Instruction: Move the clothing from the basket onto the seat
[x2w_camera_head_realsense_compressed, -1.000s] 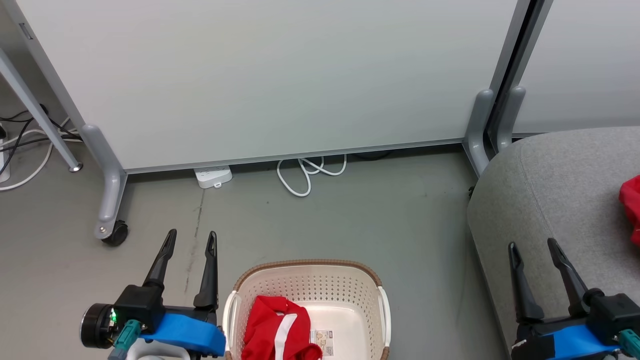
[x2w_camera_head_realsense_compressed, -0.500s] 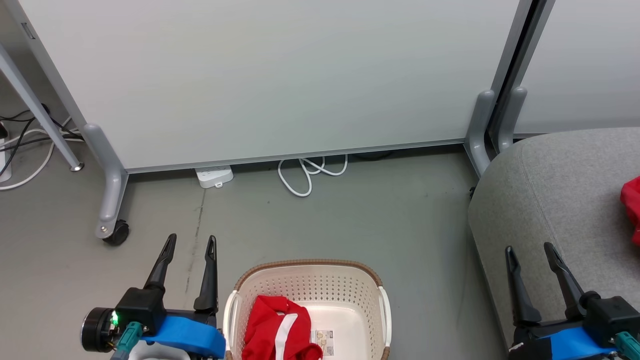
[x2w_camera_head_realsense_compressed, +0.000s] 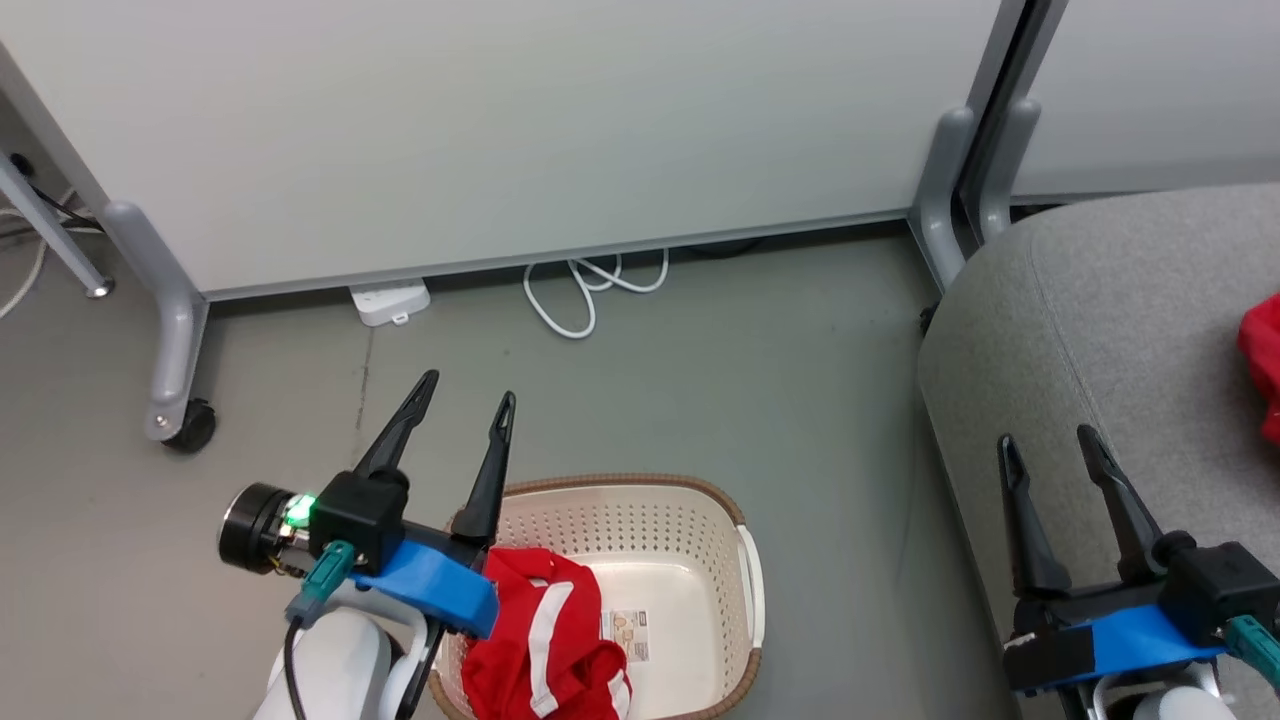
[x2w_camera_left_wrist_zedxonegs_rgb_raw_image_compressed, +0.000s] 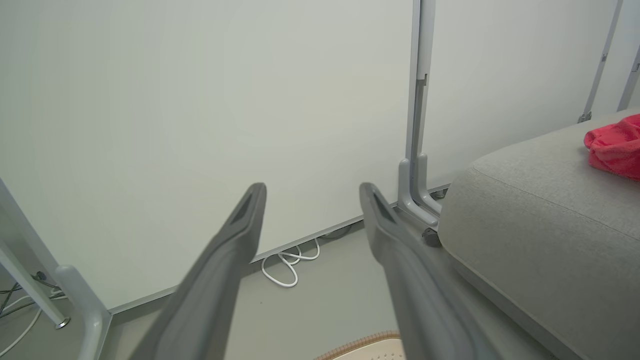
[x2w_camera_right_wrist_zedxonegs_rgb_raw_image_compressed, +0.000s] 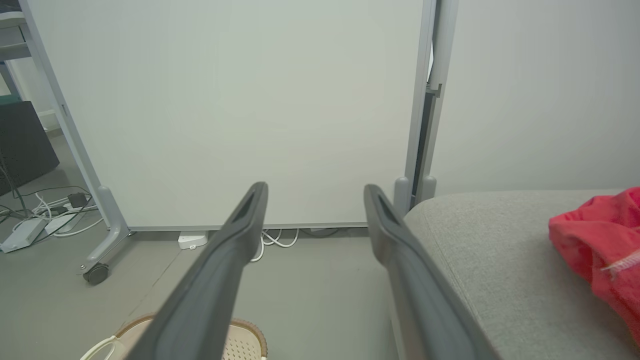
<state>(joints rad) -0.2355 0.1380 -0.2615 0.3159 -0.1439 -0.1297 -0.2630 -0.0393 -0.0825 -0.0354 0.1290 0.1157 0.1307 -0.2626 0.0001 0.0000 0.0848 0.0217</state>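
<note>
Lying in the basket (x2w_camera_head_realsense_compressed: 620, 484) — red garment (x2w_camera_head_realsense_compressed: 540, 640), beside left gripper (x2w_camera_head_realsense_compressed: 469, 386)

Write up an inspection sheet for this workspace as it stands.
Surface: grey floor, smooth.
Job's things: basket on the floor, one red garment inside at its left; a second red garment lies on the seat.
Clutter: white power strip at the foot of the partition.
Grippers: left gripper open, empty, over the basket's left rim; right gripper open, empty, at the seat's near edge.
Cables: white cable looped under the partition.
Surroundings: pale partition panels on grey feet, one with a caster.
</note>
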